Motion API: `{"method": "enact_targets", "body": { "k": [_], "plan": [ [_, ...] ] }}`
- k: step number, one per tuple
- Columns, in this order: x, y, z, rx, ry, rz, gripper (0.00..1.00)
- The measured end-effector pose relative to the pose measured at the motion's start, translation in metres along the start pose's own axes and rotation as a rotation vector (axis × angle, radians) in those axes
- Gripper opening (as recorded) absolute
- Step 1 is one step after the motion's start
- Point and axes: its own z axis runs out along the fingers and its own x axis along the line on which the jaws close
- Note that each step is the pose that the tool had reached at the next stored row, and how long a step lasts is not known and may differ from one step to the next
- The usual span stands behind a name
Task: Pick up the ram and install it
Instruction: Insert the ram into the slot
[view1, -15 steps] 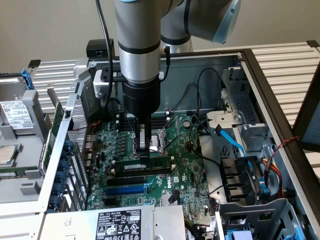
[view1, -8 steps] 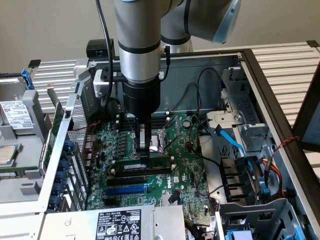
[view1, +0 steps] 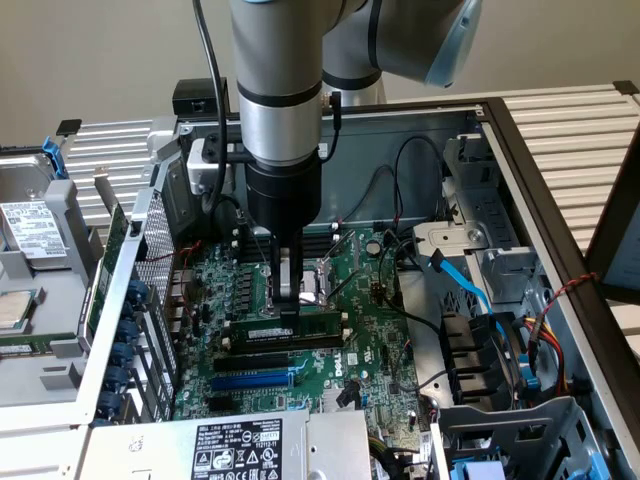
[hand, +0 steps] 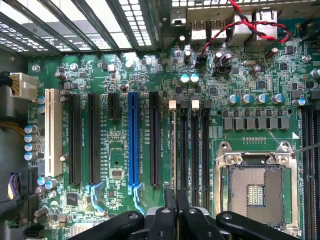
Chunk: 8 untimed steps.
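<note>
Installation step. The fingers (view1: 289, 300) are clamped on the ram (view1: 315, 325), holding it on edge at the memory slots (hand: 195, 150), between the CPU socket (hand: 255, 190) and the blue slot (hand: 133, 140). Seating likely calls for straight, even downward pressure.

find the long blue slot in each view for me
Exterior view: the long blue slot lies nearer the camera than the ram, with one black slot between.
Wrist view: the long blue slot stands several slots away from the CPU socket.
Shared landmark: the CPU socket.
</note>
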Motion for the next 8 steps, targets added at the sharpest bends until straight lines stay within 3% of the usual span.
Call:
{"method": "enact_targets", "body": {
  "k": [8],
  "plan": [
    [0.0006,-0.0013,-0.0005,-0.0045,0.0003,0.000,0.12]
  ]
}}
